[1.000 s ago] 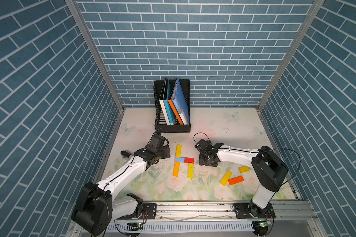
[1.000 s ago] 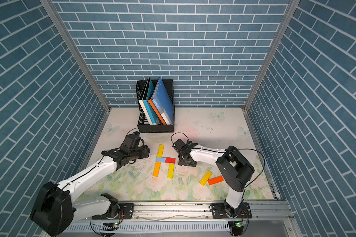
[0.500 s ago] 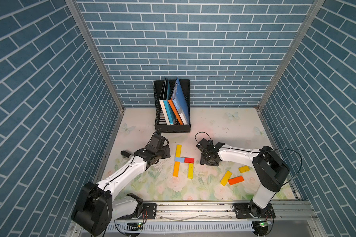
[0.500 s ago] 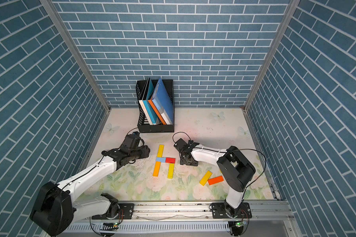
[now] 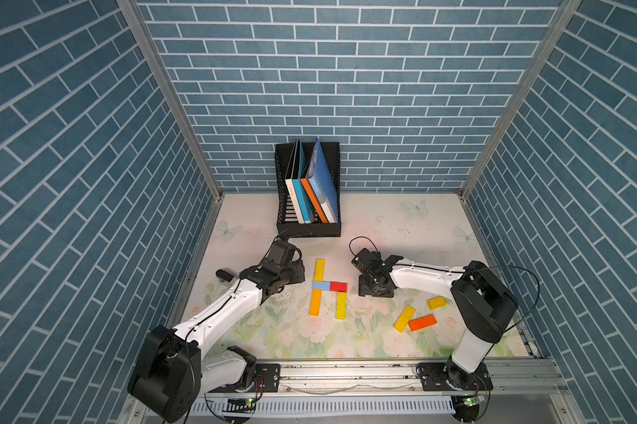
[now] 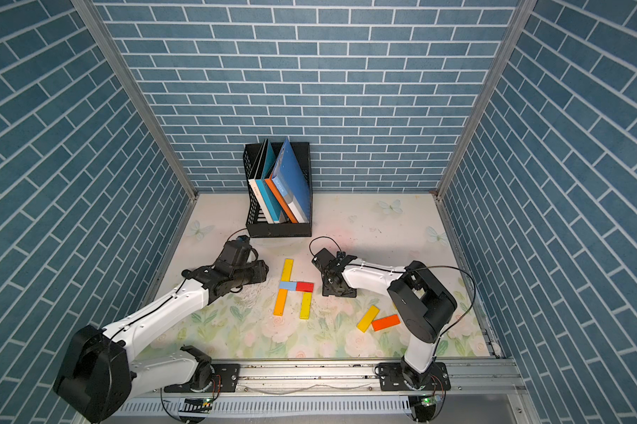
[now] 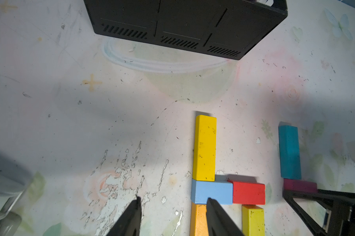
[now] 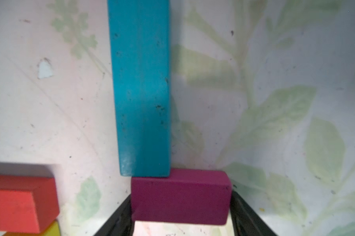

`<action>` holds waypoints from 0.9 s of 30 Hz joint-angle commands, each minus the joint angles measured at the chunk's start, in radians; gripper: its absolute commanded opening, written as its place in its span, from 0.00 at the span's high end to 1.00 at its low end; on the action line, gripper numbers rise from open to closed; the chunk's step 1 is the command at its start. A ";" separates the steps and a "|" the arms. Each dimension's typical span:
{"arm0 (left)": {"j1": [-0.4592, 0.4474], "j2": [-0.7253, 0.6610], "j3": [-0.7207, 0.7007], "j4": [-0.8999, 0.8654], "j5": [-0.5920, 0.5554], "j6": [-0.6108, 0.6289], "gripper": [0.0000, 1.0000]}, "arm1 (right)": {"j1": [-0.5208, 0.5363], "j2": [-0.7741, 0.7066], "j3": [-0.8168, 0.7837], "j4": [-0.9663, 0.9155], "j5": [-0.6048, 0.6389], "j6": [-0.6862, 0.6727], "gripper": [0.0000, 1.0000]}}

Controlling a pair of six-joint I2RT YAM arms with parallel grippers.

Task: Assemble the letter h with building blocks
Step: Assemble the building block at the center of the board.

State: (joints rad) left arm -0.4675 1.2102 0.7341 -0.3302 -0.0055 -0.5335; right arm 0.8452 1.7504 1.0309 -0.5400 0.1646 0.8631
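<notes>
Matte magenta paint covers the short rectangular block [image 8: 179,199] lying flat on the scuffed floral-print tabletop [image 5: 383,227] between my right jaws, which sit so close to its two ends that I cannot tell whether they press it; its long side touches the end of a long teal block [image 8: 141,87]. My left jaws stand partly apart, holding nothing, near the stem of the letter h [image 5: 326,286], a flat figure of yellow, light blue, red and orange blocks mid-tabletop, within blue brick-patterned walls [image 5: 346,91].
</notes>
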 commanded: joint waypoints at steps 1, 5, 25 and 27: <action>0.009 -0.005 -0.018 -0.003 -0.007 0.012 0.44 | -0.003 0.021 -0.018 0.000 -0.014 -0.010 0.32; 0.008 -0.005 -0.018 -0.003 -0.007 0.012 0.44 | -0.003 0.024 -0.013 0.008 -0.018 -0.014 0.33; 0.008 -0.005 -0.018 -0.003 -0.004 0.012 0.44 | 0.007 0.047 0.004 -0.034 0.009 -0.031 0.22; 0.009 -0.004 -0.017 -0.003 -0.004 0.012 0.44 | 0.008 0.045 0.005 -0.035 0.004 -0.035 0.20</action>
State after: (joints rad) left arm -0.4675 1.2102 0.7288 -0.3305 -0.0055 -0.5335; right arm 0.8516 1.7599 1.0370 -0.5175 0.1654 0.8398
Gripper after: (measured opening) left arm 0.558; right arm 0.793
